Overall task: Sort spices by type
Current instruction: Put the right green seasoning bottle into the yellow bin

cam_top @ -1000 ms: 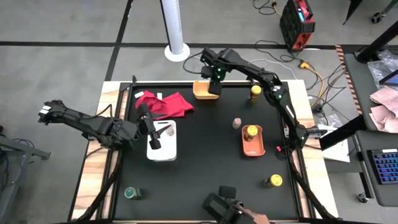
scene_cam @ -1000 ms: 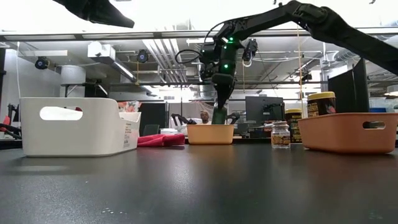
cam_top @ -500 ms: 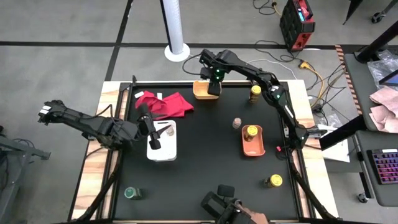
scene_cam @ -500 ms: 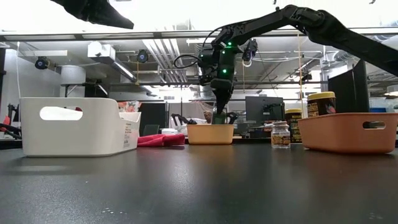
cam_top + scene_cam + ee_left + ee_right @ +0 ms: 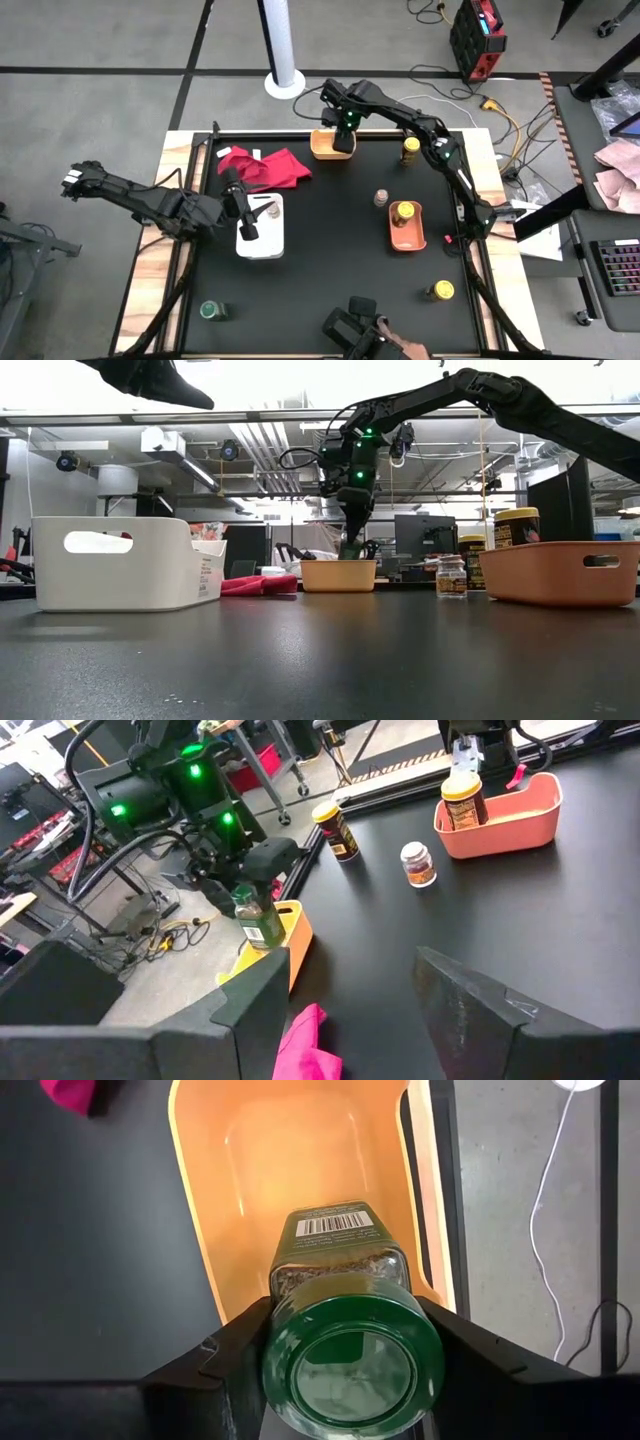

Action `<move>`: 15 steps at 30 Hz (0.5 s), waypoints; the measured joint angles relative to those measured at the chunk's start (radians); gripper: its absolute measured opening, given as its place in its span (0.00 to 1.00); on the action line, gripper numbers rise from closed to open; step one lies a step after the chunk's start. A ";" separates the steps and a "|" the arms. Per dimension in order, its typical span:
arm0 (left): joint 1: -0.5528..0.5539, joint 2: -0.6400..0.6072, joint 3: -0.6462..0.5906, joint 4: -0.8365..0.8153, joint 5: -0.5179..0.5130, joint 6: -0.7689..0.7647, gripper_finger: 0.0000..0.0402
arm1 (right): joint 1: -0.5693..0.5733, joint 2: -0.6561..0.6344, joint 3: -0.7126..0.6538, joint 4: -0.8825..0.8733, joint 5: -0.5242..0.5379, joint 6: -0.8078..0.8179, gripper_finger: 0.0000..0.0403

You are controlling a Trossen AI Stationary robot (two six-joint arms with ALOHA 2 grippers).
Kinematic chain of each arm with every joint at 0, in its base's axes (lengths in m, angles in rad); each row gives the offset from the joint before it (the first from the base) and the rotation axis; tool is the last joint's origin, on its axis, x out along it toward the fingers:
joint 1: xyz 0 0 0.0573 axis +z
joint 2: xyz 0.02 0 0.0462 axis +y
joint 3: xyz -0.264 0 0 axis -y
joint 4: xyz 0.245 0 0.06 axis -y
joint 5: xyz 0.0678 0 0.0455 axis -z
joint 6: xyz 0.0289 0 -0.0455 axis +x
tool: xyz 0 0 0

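My right gripper (image 5: 343, 140) is shut on a green-lidded spice jar (image 5: 345, 1330) over the yellow tray (image 5: 326, 148) at the table's far edge; the jar also shows in the left wrist view (image 5: 256, 916). My left gripper (image 5: 248, 218) is open and empty above the white tray (image 5: 268, 243). A second green-lidded jar (image 5: 211, 311) stands near the front left. One yellow jar (image 5: 403, 213) stands in the orange tray (image 5: 408, 240); two others (image 5: 410, 150) (image 5: 440, 291) and a pinkish-brown jar (image 5: 381, 198) stand on the table. My right gripper pinches the green-lidded jar between its two fingers (image 5: 235, 1355), on the jar's opposite sides at the lid and just below it (image 5: 282, 1295). The fingers come from above, pointing down. The jar hangs about upright, lid up, its lower end (image 5: 263, 938) inside the yellow tray; whether it touches the floor is hidden.
A red cloth (image 5: 265, 165) lies by the white tray at the far left. A dark device (image 5: 350, 322) and a person's hand (image 5: 402, 350) are at the table's near edge. The middle of the black table top (image 5: 330, 250) is bare.
My right gripper has gone down a little with the green-lidded jar, into the yellow tray, and has then kept still.
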 joint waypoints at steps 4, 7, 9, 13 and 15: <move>0.000 0.000 0.000 -0.011 0.000 -0.011 0.49 | 0.000 0.000 0.000 0.002 0.000 -0.001 0.49; 0.000 0.000 0.000 -0.025 0.000 -0.020 0.49 | 0.000 0.000 0.000 0.001 0.000 -0.008 0.49; 0.000 0.000 0.000 -0.025 0.000 -0.023 0.49 | 0.000 0.000 0.000 -0.001 0.000 -0.015 0.49; 0.000 0.000 0.000 -0.025 0.000 -0.024 0.49 | 0.000 0.000 0.000 -0.004 0.000 -0.016 0.49; 0.000 0.000 0.000 -0.025 0.000 -0.024 0.49 | 0.000 -0.001 0.000 -0.010 -0.001 -0.016 0.50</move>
